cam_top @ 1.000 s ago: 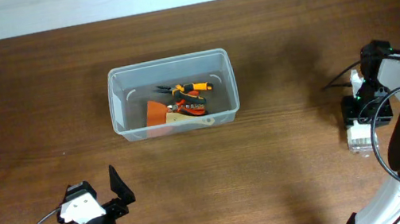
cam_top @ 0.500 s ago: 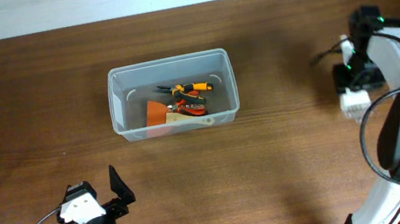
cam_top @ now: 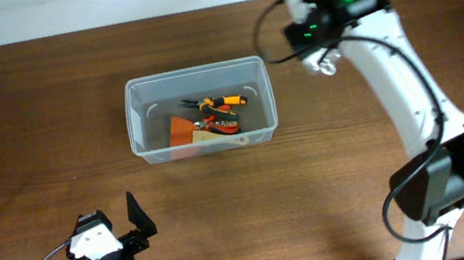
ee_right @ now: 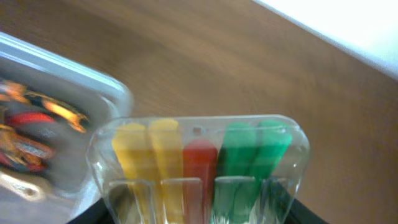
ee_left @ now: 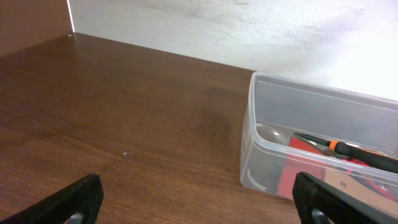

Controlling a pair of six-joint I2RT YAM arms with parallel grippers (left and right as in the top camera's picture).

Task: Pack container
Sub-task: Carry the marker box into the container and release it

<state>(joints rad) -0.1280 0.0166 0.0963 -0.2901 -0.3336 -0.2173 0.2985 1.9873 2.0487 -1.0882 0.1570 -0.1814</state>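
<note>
Step in hand: bit case (ee_right: pixel 199 163) into the container (cam_top: pixel 193 72)

Our right hand (cam_top: pixel 317 49), clamped on the bit case, hangs by the container's far right corner at mid-desk (cam_top: pixel 23 107); next we should centre it over the opening and release. Our left hand (ee_left: pixel 200 202) rests idle, fingers apart.

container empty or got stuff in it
Partly filled: the container holds orange-handled pliers and an orange-bladed scraper lying on its floor, with bare floor showing to their left.

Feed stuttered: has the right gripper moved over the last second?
Yes. The right gripper, holding the box, swung from well right of the container to just off its far-right corner.
</note>
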